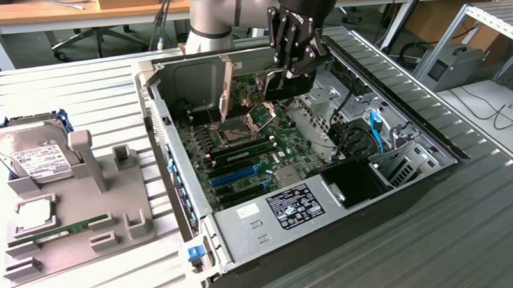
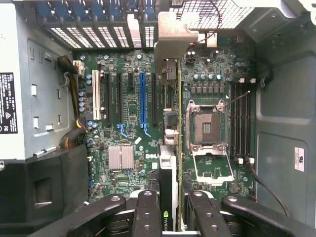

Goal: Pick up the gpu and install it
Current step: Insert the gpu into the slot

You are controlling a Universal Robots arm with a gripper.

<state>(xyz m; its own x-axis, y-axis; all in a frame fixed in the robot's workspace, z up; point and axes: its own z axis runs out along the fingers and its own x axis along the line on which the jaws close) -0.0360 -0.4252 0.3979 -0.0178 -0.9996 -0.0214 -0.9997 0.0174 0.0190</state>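
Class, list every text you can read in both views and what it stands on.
"DELL": on the motherboard.
Green logo mark on the gpu: "NVIDIA" beside it, partly readable.
Labels on the power supply, hard drive and case wall: too small to read.

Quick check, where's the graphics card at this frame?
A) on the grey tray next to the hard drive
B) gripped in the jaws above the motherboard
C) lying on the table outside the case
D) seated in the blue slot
B: the graphics card stands edge-on between the jaws, which are shut on it, above the motherboard; the blue slot is bare.
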